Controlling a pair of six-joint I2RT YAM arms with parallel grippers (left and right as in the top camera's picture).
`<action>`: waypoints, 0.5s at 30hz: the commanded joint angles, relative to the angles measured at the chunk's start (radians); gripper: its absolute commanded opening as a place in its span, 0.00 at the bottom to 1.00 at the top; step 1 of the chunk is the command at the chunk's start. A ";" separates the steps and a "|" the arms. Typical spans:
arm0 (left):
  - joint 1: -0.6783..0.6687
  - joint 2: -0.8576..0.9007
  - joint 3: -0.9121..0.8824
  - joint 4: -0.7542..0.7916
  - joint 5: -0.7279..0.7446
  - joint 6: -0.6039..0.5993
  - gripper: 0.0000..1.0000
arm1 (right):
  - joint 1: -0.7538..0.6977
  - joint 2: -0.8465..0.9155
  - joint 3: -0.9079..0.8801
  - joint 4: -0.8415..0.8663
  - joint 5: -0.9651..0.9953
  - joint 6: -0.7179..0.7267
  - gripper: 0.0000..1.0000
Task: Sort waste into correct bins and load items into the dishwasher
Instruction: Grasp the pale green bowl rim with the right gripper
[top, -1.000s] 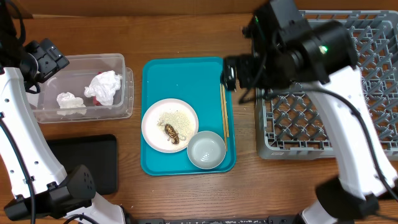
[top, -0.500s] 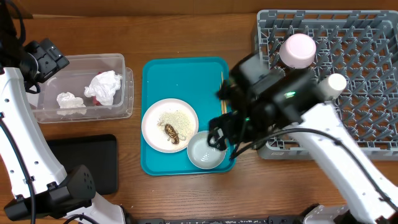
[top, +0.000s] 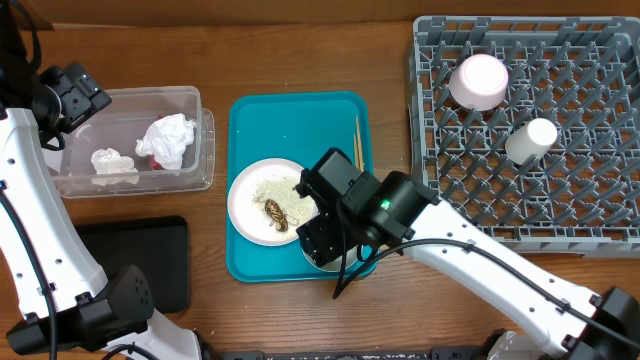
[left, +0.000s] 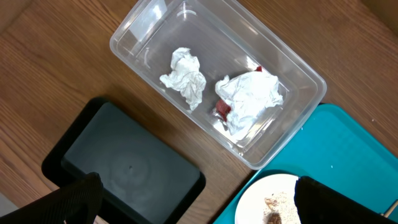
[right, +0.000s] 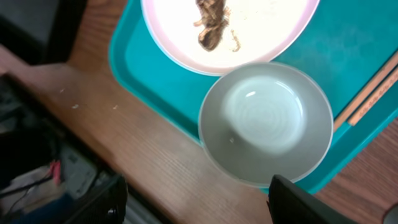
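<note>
The clearing-up looks a bit past halfway. In the clear tub (left: 155, 31), below and ahead of the left gripper (left: 198, 186), lie two crumpled tissues (left: 185, 76) and a red wrapper (left: 222, 109) tucked under the bigger one. That gripper hangs with its jaws wide apart and nothing in them. The black tray (left: 124, 168), just under its left finger, has nothing in it.

Over in the grey rack (top: 590, 215), well away from either pair of jaws, a small pink bowl (top: 478, 80) sits upside down and a white cup (top: 530, 140) stands near it, so two items are loaded.

What is left sits on the teal tray (top: 290, 125). The right gripper (right: 196, 186) hovers low with its jaws spread wide and gripping nothing. The whitish bowl (right: 264, 121) lies ahead of them, mostly in front of the right finger and reaching out past it. Just beyond the bowl is the plate (right: 249, 37), with a brown scrap (right: 211, 25) and rice (top: 280, 185) not yet tipped off. The chopsticks (right: 373, 87) lie off to the right finger's side.

I'd judge the bowl is next, then the food waste, plate and chopsticks.
</note>
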 joint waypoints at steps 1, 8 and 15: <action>-0.001 -0.002 0.000 0.001 -0.013 -0.010 1.00 | 0.013 -0.004 -0.067 0.044 0.052 0.023 0.75; -0.001 -0.002 0.000 0.001 -0.013 -0.010 1.00 | 0.029 0.011 -0.152 0.114 0.030 0.063 0.70; -0.001 -0.002 0.000 0.001 -0.013 -0.010 1.00 | 0.069 0.084 -0.152 0.208 0.023 0.054 0.67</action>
